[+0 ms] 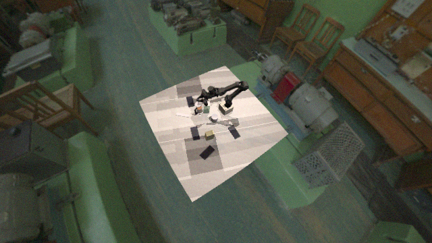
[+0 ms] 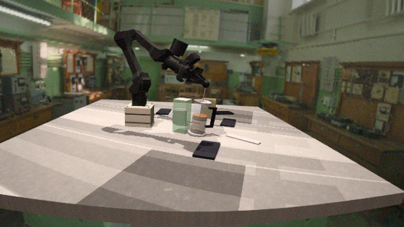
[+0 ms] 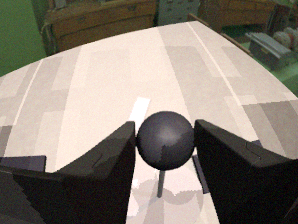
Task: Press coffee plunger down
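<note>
My gripper point(image 2: 206, 84) point(image 3: 165, 128) is shut on the round black plunger knob, with a fingertip on each side of it in the wrist view. The thin plunger rod point(image 2: 204, 94) point(image 3: 161, 184) runs down from the knob, and a short length shows above the lid point(image 2: 202, 101). The clear coffee press point(image 2: 199, 125) holds brown coffee with an orange layer on top. In the exterior view its body leans slightly to the right, and its base ring looks tilted. The black handle point(image 2: 213, 117) is on its right side there. In the wrist view the press is mostly hidden.
A translucent green box point(image 2: 182, 118) point(image 1: 206, 109) stands close beside the press. A thin white strip point(image 2: 243, 139) point(image 3: 140, 108) and a dark flat tile point(image 2: 206, 150) point(image 1: 190, 101) lie nearby. A grey cylinder point(image 1: 214, 117), a yellow block point(image 1: 209, 135) and more dark tiles are farther off.
</note>
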Controlling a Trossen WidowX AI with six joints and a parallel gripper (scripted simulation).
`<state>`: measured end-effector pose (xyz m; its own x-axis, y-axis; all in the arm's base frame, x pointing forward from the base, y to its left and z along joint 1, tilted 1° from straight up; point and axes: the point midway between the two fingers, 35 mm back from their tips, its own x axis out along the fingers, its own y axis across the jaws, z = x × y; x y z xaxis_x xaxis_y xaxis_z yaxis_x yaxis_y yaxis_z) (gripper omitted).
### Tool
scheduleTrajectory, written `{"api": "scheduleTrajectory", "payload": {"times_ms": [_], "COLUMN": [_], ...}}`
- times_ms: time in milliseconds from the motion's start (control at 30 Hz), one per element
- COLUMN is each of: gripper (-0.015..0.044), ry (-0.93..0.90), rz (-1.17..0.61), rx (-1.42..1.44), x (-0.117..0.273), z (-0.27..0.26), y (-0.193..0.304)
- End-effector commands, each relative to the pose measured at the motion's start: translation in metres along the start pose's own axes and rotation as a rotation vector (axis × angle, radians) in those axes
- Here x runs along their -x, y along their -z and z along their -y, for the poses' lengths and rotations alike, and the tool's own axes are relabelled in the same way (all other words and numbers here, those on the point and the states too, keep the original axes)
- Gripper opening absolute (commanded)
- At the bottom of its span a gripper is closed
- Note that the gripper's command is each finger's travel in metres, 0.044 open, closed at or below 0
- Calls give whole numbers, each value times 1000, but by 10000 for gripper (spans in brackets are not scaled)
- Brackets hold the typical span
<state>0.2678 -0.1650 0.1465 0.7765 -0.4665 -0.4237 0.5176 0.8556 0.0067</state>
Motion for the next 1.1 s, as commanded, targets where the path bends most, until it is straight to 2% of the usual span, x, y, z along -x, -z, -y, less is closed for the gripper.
{"api": "scheduleTrajectory", "payload": {"times_ms": [0,1067], "gripper": [125,125], "ry": [3,3], "rz": [-74,-73], "rx": [-6,-7], "x": [-8,-30], "z": [0,-1], "y": [30,32]}}
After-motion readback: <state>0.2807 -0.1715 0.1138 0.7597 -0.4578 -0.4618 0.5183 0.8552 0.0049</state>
